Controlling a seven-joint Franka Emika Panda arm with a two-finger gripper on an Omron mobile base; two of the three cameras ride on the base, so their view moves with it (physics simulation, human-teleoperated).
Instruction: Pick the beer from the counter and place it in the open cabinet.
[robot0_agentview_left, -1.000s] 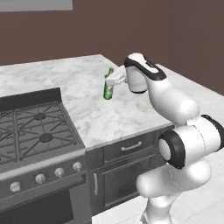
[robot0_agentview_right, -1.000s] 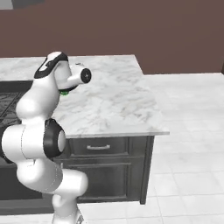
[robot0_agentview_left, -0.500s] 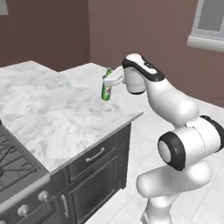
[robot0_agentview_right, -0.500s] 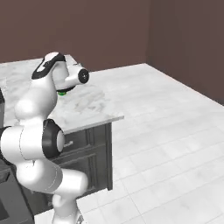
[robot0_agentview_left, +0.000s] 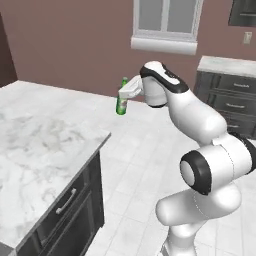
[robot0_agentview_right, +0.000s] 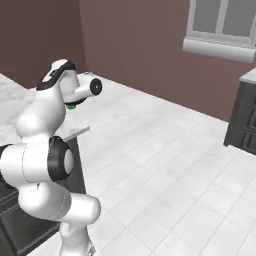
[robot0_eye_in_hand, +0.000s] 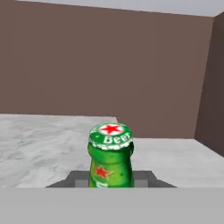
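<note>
The beer (robot0_agentview_left: 121, 101), a small green bottle with a pale label, hangs upright in the air beyond the counter's (robot0_agentview_left: 40, 150) corner, above the pale tiled floor. My gripper (robot0_agentview_left: 125, 96) is shut on its body from the right side. In the hand view the beer (robot0_eye_in_hand: 110, 159) stands close up between my fingers (robot0_eye_in_hand: 77, 178), its green cap with a red star on top, and the marble counter (robot0_eye_in_hand: 43, 148) lies behind it. From the right base view a sliver of the green beer (robot0_agentview_right: 71, 105) peeks out behind my arm. A dark wall unit (robot0_agentview_left: 243, 11) sits at the top right; I cannot tell whether it is the cabinet.
Dark base drawers (robot0_agentview_left: 227, 100) with a marble top stand against the far wall on the right, to the right of a window (robot0_agentview_left: 165, 22). Open tiled floor (robot0_agentview_right: 165, 165) spreads ahead. The counter's dark drawer front (robot0_agentview_left: 70, 200) is at lower left.
The base has swung round to the right, so the stove has left the picture and floor and window have come in. The beer stays in my shut gripper.
</note>
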